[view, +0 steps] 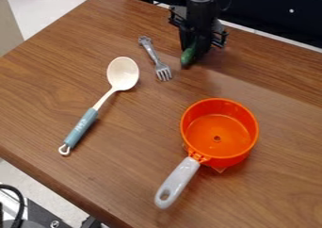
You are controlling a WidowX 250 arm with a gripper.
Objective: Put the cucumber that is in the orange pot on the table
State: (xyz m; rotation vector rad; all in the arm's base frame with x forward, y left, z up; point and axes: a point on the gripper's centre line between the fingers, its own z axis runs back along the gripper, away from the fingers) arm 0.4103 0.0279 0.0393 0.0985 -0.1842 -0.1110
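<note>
So the cucumber [187, 56] is right up against the gripper [198, 57], poking out on the view's left side of it, over the far part of the surface [270, 88]. Its long axis runs steeply down the view, bottom end leaning a bit left, top end hidden behind the black parts. Can't tell if it's actually gripped or already let go — too dark in there — and I can't say if it's touching the wood either.

The arm [201, 10] comes in from the top edge, gripper hanging pretty much straight down, well apart from the orange pot [217, 135] and near the fork [155, 57]. My guess: only 1 thing left — set it down if needed, release, lift straight up without rolling it.
</note>
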